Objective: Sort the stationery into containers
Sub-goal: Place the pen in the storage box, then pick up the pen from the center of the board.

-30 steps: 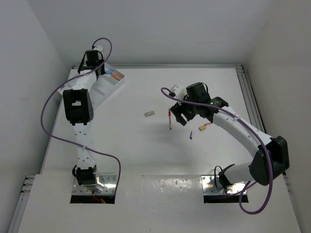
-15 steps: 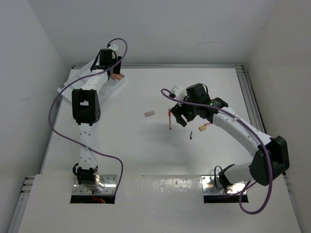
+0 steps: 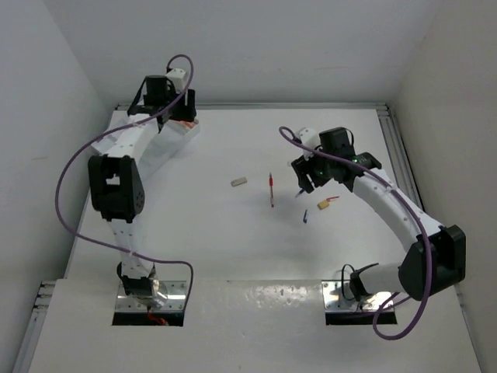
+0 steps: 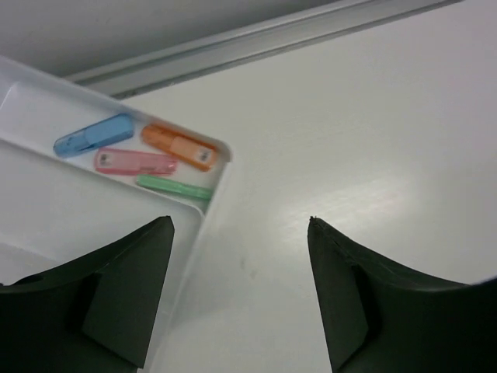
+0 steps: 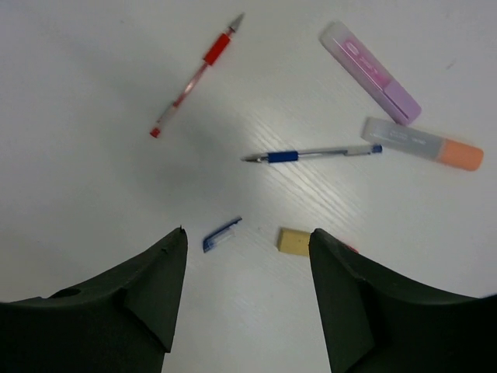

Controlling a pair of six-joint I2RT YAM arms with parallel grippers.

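Lying near-to-far, tip far: red pen

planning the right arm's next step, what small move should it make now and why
Probably move the right gripper toward the pink highlighter: its jaws stand open and empty, and the highlighter lies loose ahead of them, not yet in the tray with the four markers.

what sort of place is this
Probably a robot lab: left arm and right arm bolted to a white table, plain white walls around it, a red pen lying loose, a divided tray.
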